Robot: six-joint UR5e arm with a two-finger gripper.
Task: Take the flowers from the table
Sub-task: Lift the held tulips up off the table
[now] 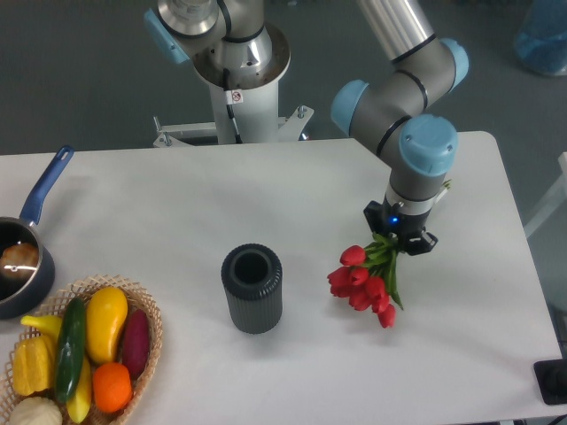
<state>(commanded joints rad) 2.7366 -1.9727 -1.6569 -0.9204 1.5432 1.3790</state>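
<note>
The flowers (365, 282), a small bunch of red tulips with green leaves, hang from my gripper (399, 237), heads down and to the left, over the right part of the white table (177, 204). The gripper is shut on the bunch at its leafy stems. The stem ends are mostly hidden behind the gripper and wrist. The bunch looks lifted off the tabletop, with a faint shadow under the heads. The dark ribbed vase (252, 289) stands upright to the left of the flowers.
A wicker basket (142, 310) of fruit and vegetables sits at the front left corner. A blue-handled pan (27, 257) lies at the left edge. The robot base (235, 62) stands behind the table. A black object (554, 381) is at the right front edge.
</note>
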